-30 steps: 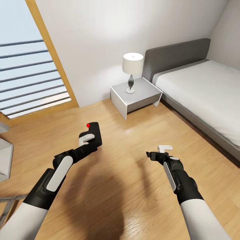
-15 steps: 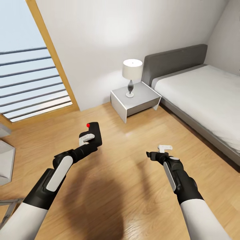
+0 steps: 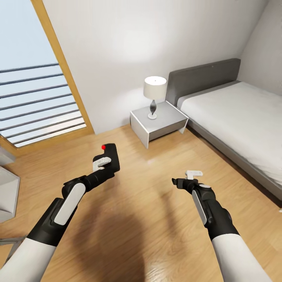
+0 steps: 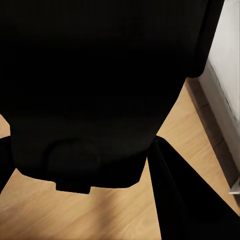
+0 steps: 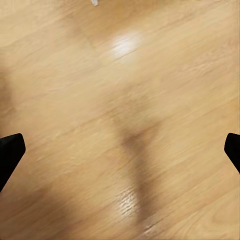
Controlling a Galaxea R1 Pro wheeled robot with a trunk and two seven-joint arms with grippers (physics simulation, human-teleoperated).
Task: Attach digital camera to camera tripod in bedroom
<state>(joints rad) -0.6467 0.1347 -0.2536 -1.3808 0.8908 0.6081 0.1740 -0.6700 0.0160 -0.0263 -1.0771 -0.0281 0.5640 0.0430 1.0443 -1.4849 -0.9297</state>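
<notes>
My left gripper (image 3: 104, 163) is shut on the digital camera (image 3: 112, 156), a black boxy body with a red button on top, held upright above the wood floor. In the left wrist view the digital camera (image 4: 100, 85) blocks most of the picture, with one dark finger (image 4: 185, 200) beside it. Over bare floor to the right, my right gripper (image 3: 188, 177) stands open; in its wrist view the right gripper (image 5: 120, 150) has its fingertips (image 5: 10, 152) far apart with nothing between them. The camera tripod is out of view.
A white nightstand (image 3: 172, 123) with a white lamp (image 3: 154, 94) stands against the far wall. A grey bed (image 3: 235, 113) runs along the right. A slatted window with a wooden frame (image 3: 66, 74) is at the left, above a white shelf unit (image 3: 8, 192).
The whole picture has shifted, so the camera moved: bed, nightstand and window sit lower and a little leftward. Both arms hold the same pose, and the camera stays in my left gripper.
</notes>
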